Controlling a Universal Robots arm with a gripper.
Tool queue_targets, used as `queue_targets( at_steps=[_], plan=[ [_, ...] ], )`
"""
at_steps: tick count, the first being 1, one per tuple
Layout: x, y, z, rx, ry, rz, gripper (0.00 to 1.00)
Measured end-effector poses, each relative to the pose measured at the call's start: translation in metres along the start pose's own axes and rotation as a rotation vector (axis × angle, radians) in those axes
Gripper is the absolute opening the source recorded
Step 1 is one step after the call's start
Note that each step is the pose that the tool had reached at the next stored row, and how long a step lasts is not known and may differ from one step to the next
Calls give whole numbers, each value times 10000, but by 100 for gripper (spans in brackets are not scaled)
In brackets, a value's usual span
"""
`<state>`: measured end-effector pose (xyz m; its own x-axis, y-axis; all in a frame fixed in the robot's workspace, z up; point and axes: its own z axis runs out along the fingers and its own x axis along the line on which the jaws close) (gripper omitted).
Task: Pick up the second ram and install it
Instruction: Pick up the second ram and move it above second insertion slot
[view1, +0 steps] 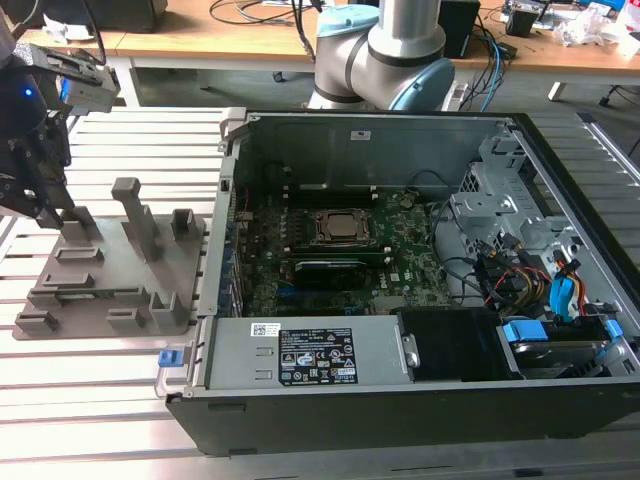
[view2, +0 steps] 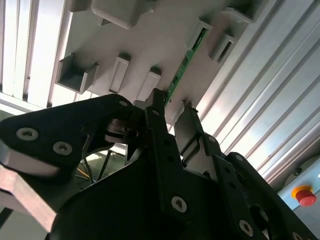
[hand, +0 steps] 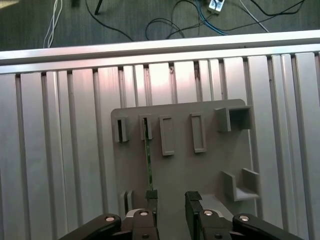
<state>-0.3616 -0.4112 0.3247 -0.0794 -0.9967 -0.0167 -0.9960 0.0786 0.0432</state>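
First wrist view: the second ram (hand: 148, 155), one stick, stands on edge in one of four slots of the single grey fixture tray (hand: 185, 170) on the slatted bench (hand: 60, 150). The tool (hand: 171, 198) hovers at the stick's end, its two fingers (hand: 151, 196) spread apart, gripping nothing.

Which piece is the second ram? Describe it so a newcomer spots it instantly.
Find the grey fixture tray beside the open computer case. Standing on edge in its slots, just ahead of the end effector, is the second ram: the only thin green strip among grey plastic.
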Motion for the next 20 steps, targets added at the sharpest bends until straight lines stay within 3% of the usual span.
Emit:
queue_targets(
  at_steps=[20],
  plan=[
    [5,-12,275,0,0,0,36]
  ],
)
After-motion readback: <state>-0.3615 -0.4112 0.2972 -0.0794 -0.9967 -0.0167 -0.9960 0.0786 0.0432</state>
